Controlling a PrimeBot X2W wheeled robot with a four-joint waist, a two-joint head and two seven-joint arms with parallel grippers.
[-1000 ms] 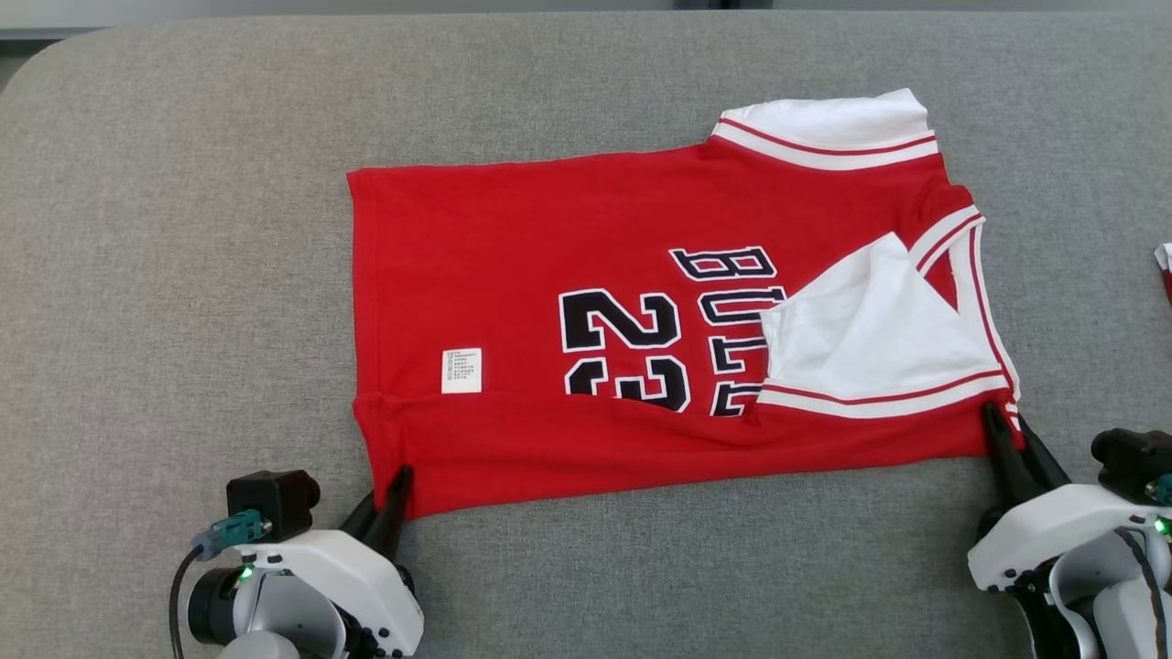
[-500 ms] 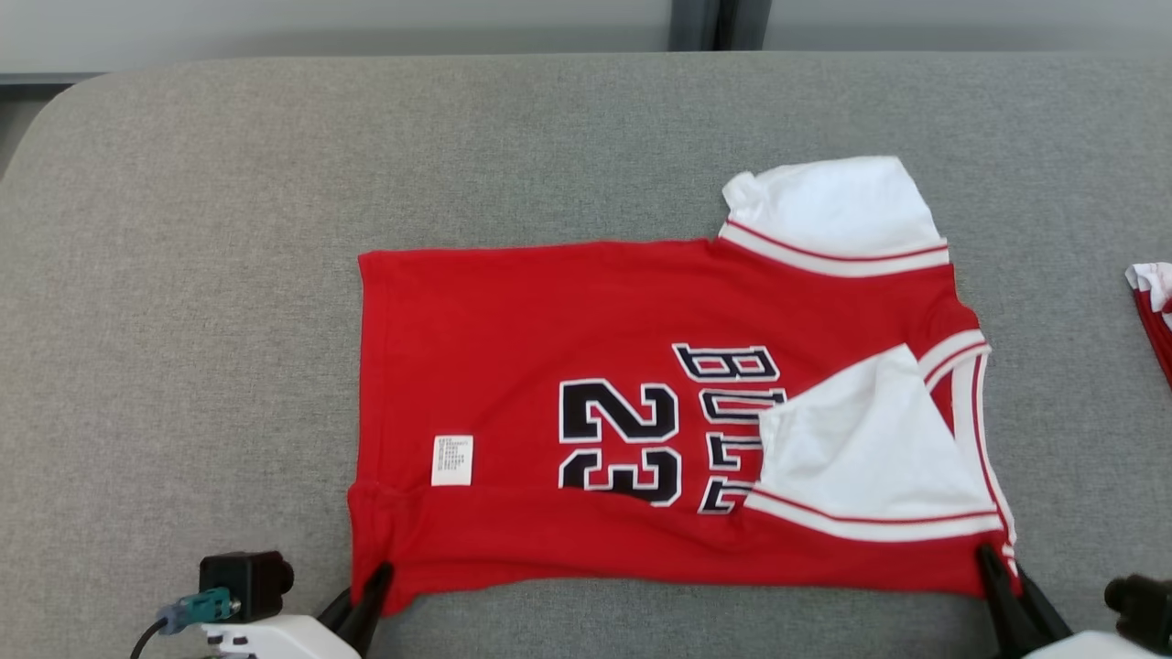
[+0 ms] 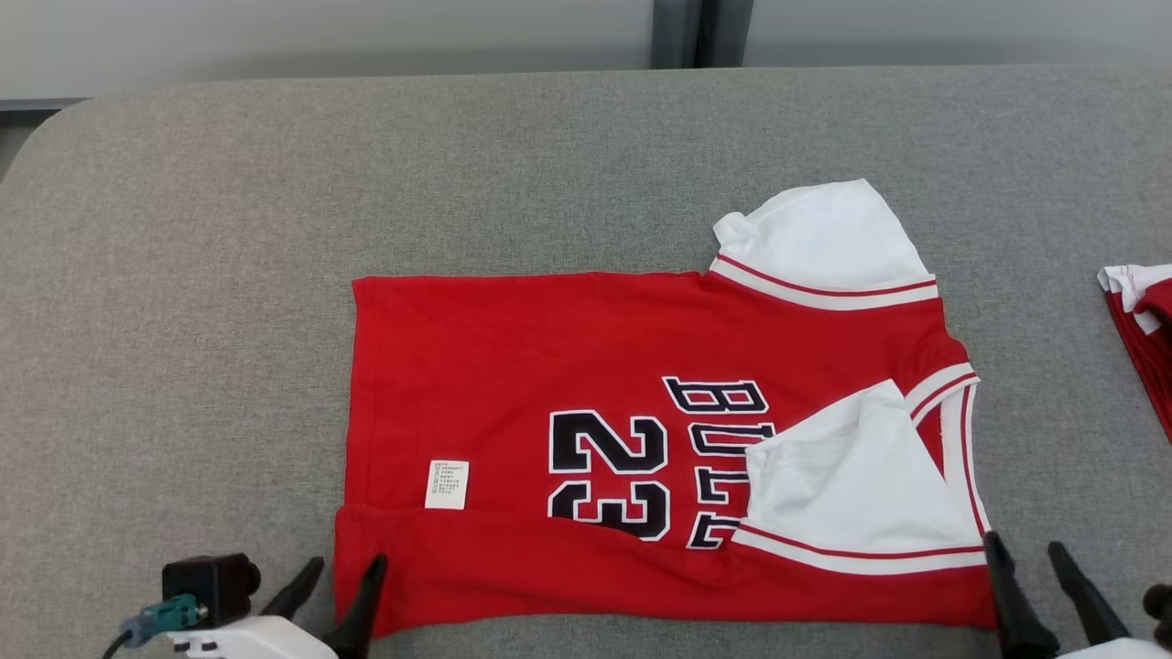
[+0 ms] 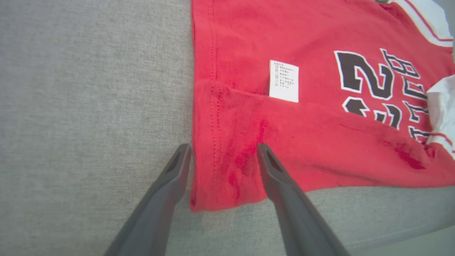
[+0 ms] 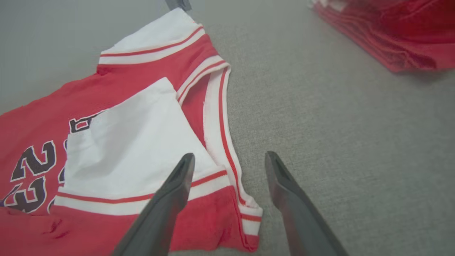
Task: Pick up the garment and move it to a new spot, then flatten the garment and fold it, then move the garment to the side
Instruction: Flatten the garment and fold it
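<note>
The garment (image 3: 549, 366) is a red jersey with white sleeves and black "23" lettering, lying flat on the grey surface with its near long edge folded over. My left gripper (image 3: 346, 572) stands open at the garment's near left corner (image 4: 220, 170), the hem lying loose between its fingers. At the near right corner (image 5: 249, 220) my right gripper (image 3: 1024, 556) is open too, fingers straddling the collar trim without pinching it. A white sleeve (image 3: 851, 476) lies folded over the chest, and the other sleeve (image 3: 824, 238) sticks out at the far side.
A stack of folded red garments (image 3: 1140, 320) lies at the right edge, also in the right wrist view (image 5: 391, 35). The grey padded surface (image 3: 183, 275) stretches wide to the left and far side, its rounded far-left corner in view.
Both grippers have opened and let go of the garment's near corners. The camera has tilted, so the whole scene sits lower in the picture.
</note>
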